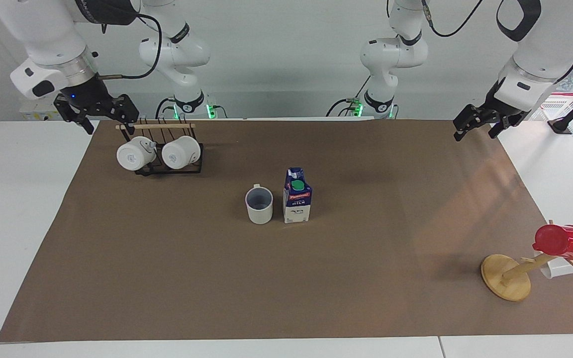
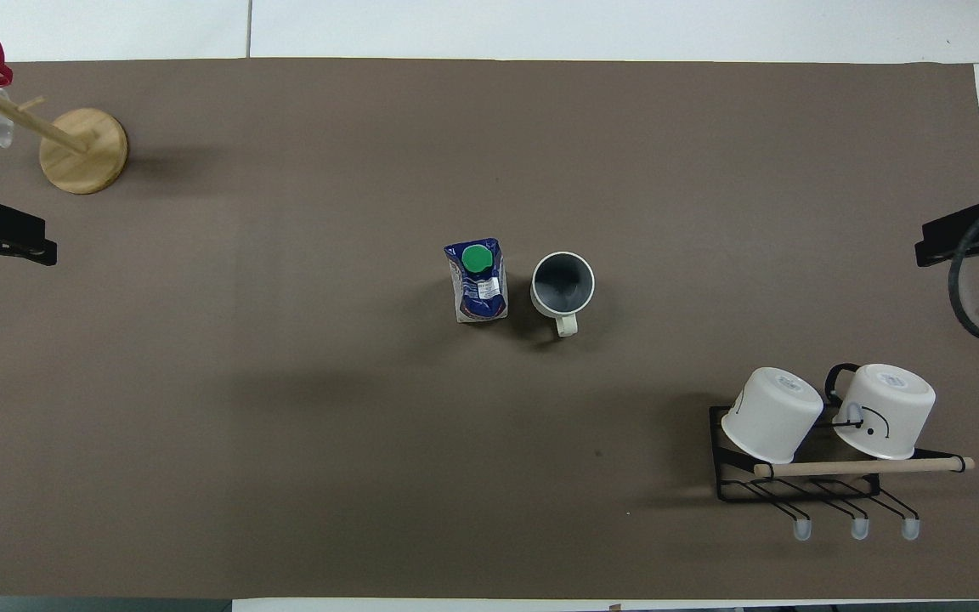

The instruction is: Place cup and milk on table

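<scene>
Both of our grippers hang in the air, holding nothing, at the two ends of the table. Our left gripper (image 1: 479,124) is raised over the edge of the brown paper sheet (image 1: 167,278) at the left arm's end, and its two fingers stand apart with a clear gap between them. Our right gripper (image 1: 101,115) is raised over the paper's edge at the right arm's end, just beside the black wire rack (image 1: 167,168), and its fingers are likewise spread. In the overhead view only the dark tips of the left gripper (image 2: 5,240) and the right gripper (image 2: 961,240) show at the sides.

We see the off-white cup (image 1: 259,205) standing upright on the paper near the middle of the table (image 1: 13,199), mouth up, its grey-blue inside showing and its small handle turned toward the robots. The milk carton (image 1: 297,197) stands upright just beside it, toward the left arm's end, with a narrow gap between the two. Its green cap faces up.

Two white mugs (image 1: 159,153) lie tilted on the wire rack under a wooden rod. A red cup (image 1: 562,241) hangs on a wooden mug tree (image 1: 508,276) at the left arm's end, farther from the robots.
</scene>
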Robot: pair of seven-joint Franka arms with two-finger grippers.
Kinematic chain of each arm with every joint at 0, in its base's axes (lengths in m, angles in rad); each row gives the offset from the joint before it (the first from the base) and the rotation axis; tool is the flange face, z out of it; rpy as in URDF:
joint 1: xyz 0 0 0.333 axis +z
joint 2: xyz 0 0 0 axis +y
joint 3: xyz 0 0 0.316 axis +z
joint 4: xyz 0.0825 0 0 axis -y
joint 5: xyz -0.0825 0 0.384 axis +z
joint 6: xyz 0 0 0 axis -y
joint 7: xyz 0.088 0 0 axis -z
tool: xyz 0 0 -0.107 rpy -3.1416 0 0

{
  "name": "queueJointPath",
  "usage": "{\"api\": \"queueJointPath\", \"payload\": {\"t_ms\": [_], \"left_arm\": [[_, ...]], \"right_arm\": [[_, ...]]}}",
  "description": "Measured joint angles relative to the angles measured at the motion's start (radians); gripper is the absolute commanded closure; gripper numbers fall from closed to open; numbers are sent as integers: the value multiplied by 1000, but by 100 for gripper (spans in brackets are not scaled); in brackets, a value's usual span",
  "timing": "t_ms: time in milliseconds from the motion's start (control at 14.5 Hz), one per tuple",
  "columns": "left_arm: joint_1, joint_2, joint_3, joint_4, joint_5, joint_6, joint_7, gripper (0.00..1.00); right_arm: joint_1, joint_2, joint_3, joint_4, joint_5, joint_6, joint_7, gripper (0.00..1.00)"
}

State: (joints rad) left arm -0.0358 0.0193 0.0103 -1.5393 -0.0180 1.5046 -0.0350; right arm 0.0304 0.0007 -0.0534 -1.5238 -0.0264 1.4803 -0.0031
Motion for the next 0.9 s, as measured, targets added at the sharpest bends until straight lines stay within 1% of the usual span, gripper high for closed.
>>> {"api": "queueJointPath", "payload": {"t_ms": [414,897], "left_arm": [[1,-41,0,-75,0,8,1,0],[1,-47,0,-85,-1,43,1,0]], "right_arm": [[-2,0,0,0,0,0,0,0],[-4,0,0,-1,0,0,0,0]]}}
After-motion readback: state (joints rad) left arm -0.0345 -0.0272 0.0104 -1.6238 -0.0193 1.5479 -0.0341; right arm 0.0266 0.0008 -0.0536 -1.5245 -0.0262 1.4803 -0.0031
